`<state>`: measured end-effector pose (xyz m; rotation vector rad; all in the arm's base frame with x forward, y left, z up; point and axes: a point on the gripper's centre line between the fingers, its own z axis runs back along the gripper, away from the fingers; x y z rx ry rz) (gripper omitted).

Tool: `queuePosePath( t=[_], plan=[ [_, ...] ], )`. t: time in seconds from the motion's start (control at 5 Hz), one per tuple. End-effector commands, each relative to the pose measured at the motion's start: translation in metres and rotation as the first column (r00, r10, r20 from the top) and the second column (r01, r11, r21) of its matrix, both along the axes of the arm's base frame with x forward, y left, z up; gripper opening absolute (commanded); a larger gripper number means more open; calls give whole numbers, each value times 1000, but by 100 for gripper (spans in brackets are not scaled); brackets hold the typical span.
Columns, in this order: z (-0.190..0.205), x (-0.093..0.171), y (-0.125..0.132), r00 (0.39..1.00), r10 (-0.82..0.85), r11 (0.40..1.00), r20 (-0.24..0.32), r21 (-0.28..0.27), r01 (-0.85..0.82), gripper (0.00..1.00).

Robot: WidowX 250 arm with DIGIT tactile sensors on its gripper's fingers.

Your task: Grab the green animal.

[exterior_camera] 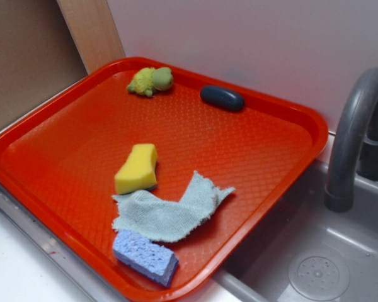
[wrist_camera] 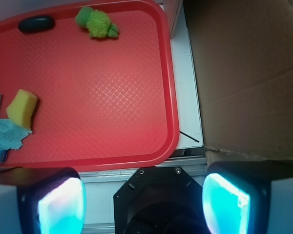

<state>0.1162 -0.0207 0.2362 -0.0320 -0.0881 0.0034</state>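
Note:
The green animal, a small lime plush with a duller green head, lies at the far corner of the red tray. In the wrist view the green animal is at the top, on the red tray. My gripper hangs outside the tray's near edge, far from the toy. It is open, its two glowing cyan pads wide apart with nothing between them. The gripper does not show in the exterior view.
On the tray lie a dark blue oval object, a yellow sponge, a pale blue cloth and a purple-blue sponge. A grey sink with a faucet is at the right. Brown cardboard lies beside the tray.

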Motion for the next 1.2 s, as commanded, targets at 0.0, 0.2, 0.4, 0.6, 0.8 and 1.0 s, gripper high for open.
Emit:
queuePosePath(
  t=[0.0,0.2,0.4,0.6,0.8,1.0],
  plan=[
    [0,0,0,1000,0,1000,0,0,0,100],
    [-15,29,0,989,-134,978,58,166,123,100],
    [-37,59,-9,941,-317,925,118,258,279,100],
    [-63,100,-33,847,-509,829,155,354,434,100],
    [-86,144,-49,713,-658,746,241,334,576,100],
    [-112,177,-62,679,-696,713,234,334,616,100]
  ],
)
